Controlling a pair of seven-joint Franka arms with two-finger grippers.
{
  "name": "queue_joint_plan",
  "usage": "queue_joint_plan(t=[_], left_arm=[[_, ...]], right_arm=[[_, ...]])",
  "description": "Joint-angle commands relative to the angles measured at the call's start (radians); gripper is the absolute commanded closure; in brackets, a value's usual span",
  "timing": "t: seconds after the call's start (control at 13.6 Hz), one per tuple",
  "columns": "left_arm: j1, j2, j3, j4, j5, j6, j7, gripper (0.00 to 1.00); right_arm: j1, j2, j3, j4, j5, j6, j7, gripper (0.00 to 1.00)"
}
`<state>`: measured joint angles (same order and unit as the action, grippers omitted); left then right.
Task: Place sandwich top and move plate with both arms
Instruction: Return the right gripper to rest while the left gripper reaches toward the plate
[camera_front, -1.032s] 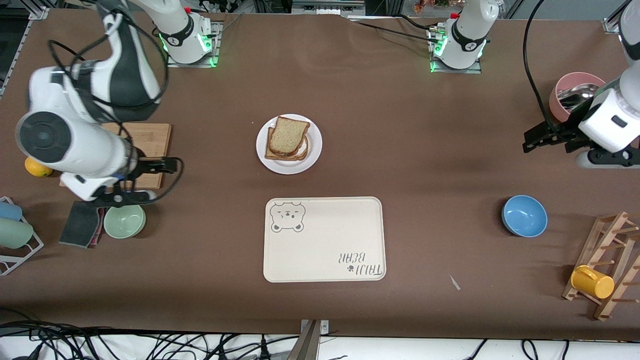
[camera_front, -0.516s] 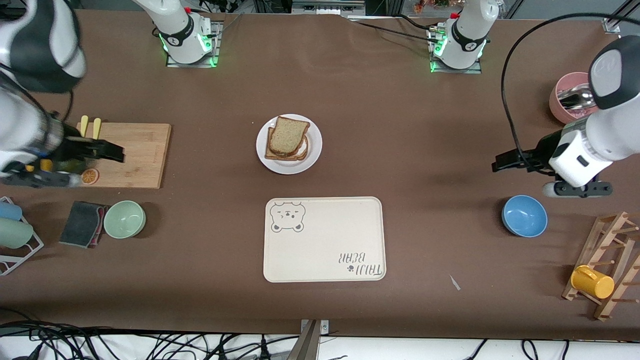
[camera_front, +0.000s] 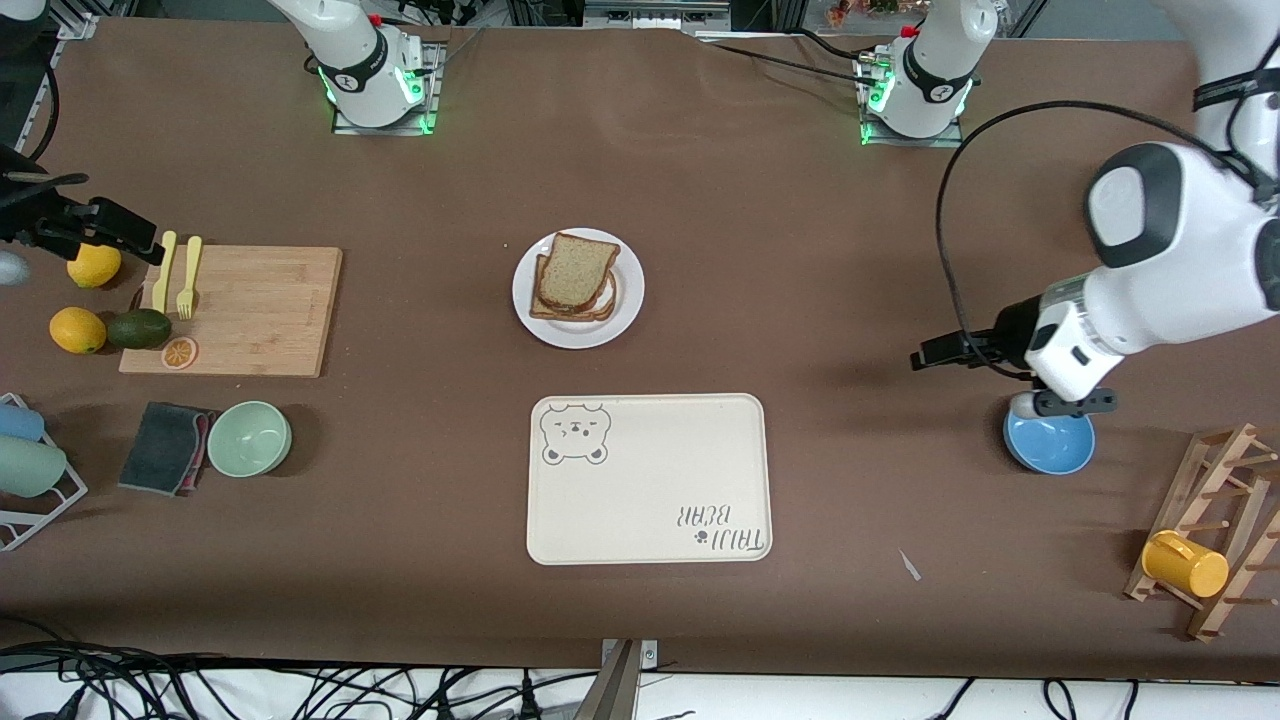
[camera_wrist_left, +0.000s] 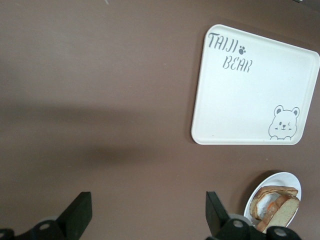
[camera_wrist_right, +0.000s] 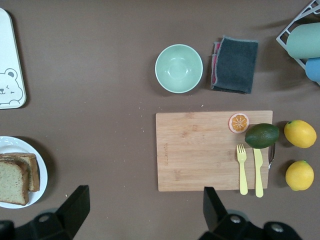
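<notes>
The white plate (camera_front: 575, 335) stands in the middle of the table. On it lies a stacked sandwich with the plain brown sandwich top (camera_front: 577, 268) uppermost, slightly askew; a bit of white shows under it. My left gripper (camera_front: 925, 357) is open and empty, up over bare table beside the blue bowl. Its wrist view (camera_wrist_left: 147, 220) shows the plate (camera_wrist_left: 270, 179) off to one side. My right gripper (camera_front: 140, 243) is open and empty, over the table's edge by a lemon. Its wrist view (camera_wrist_right: 145, 212) shows the plate (camera_wrist_right: 15, 142) and bread (camera_wrist_right: 12, 182).
A cream bear tray (camera_front: 650, 480) lies nearer the camera than the plate. A cutting board (camera_front: 250, 310) with cutlery, lemons, an avocado, a green bowl (camera_front: 249, 438) and a cloth are at the right arm's end. A blue bowl (camera_front: 1048, 445) and mug rack (camera_front: 1200, 540) are at the left arm's end.
My right arm has swung from over the cutting board out to the table's edge. My left arm has moved in toward the middle, past the blue bowl. The plate and sandwich have not moved.
</notes>
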<state>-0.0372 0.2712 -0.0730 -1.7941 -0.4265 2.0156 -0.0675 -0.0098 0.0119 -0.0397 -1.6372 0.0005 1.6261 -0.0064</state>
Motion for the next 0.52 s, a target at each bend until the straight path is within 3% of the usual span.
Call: queue_joint_plan(t=[0.0,0.44], left_arm=[[0.0,-0.001,-0.052,-0.086,-0.092,0.132,0.015,0.0],[-0.001,0.071,-0.165,-0.108,-0.254,0.259,0.014,0.0]], right_arm=[[-0.024,-0.018,0.027,-0.018,0.006,-0.003,-0.023,0.0],[-0.019,0.003,0.027,0.013,0.007,-0.075,-0.023,0.0]])
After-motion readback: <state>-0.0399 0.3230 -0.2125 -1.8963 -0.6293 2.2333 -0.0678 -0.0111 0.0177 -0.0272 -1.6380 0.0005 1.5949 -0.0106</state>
